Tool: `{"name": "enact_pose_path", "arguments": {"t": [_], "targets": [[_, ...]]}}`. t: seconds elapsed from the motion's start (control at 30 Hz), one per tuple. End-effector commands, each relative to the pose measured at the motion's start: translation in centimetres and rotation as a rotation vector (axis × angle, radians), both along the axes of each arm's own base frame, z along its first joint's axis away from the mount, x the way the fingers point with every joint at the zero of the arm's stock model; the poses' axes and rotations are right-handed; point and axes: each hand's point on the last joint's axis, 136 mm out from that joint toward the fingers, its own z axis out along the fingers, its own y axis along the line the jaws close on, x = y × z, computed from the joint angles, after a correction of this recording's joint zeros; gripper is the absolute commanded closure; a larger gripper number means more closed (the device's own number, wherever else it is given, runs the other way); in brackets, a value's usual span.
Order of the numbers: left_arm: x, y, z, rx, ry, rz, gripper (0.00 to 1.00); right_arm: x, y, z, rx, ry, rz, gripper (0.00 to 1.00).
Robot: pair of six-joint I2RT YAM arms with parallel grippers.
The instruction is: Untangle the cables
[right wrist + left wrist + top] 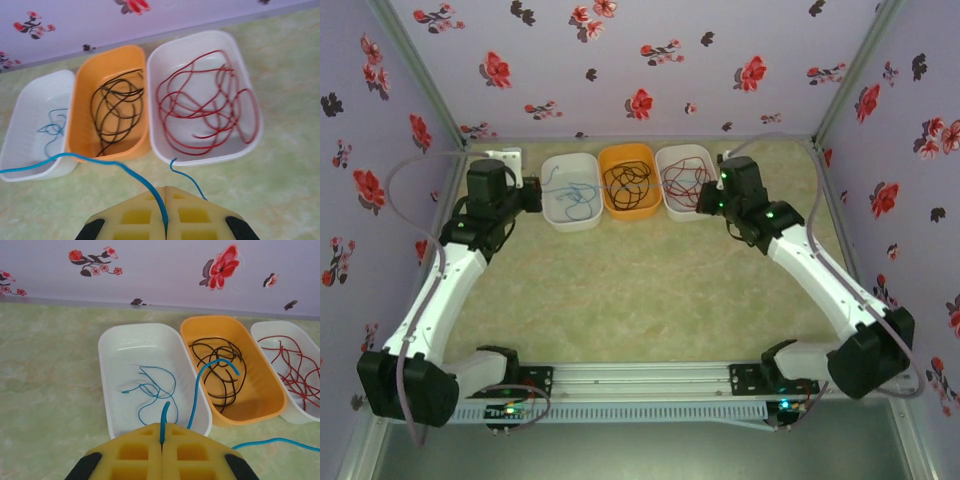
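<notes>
Left gripper [161, 437] and right gripper [165, 220] each pinch blue cable [196, 390] | it hangs just near of bins [80, 130]; red cable [200, 100], black cable [117, 115] inside | light, limp, likely slick: hold near ends.

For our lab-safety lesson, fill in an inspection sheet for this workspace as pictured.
Surface: green marbled table.
Job's things: blue cable in left white bin, black cable in orange bin, red cable in right white bin; loose blue cable near the bins.
Clutter: nothing seen.
Grippers: left gripper and right gripper, jaws shut on loose blue cable.
Cables: grey arm cables, hanging in loops.
Surroundings: flowered walls on three sides.
</notes>
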Motion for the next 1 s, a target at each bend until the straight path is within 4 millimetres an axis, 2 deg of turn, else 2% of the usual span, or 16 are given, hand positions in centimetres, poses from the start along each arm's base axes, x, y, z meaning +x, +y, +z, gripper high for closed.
{"name": "enact_pose_path", "arguments": {"t": [0.0, 0.13, 0.23, 0.37, 0.47, 0.67, 0.8, 0.97], "targets": [[0.6, 1.2, 0.0, 0.017, 0.02, 0.066, 1.0, 1.2, 4.4, 2.2, 0.115, -0.016, 0.1, 1.0], [1.4, 2.5, -0.7, 0.035, 0.043, 0.152, 1.0, 2.9, 8.5, 3.0, 0.138, -0.013, 0.171, 1.0], [2.0, 3.2, -1.0, 0.028, 0.045, 0.195, 1.0, 4.8, 11.1, 2.8, 0.182, 0.016, 0.199, 1.0], [2.9, 3.0, -1.4, 0.014, 0.05, 0.204, 1.0, 7.2, 15.0, 1.4, 0.212, 0.051, 0.255, 1.0], [3.4, 3.2, -1.7, 0.019, 0.055, 0.222, 1.0, 8.4, 17.3, 0.8, 0.238, 0.068, 0.296, 1.0], [4.2, 3.7, -2.2, 0.004, 0.037, 0.266, 1.0, 9.9, 22.2, 1.2, 0.288, 0.024, 0.404, 1.0], [4.6, 3.8, -2.3, 0.0, 0.029, 0.275, 1.0, 10.7, 24.3, -0.5, 0.29, 0.042, 0.417, 1.0], [5.5, 4.0, -2.5, 0.015, 0.011, 0.279, 1.0, 10.9, 26.8, -3.7, 0.276, 0.088, 0.439, 1.0]]}}
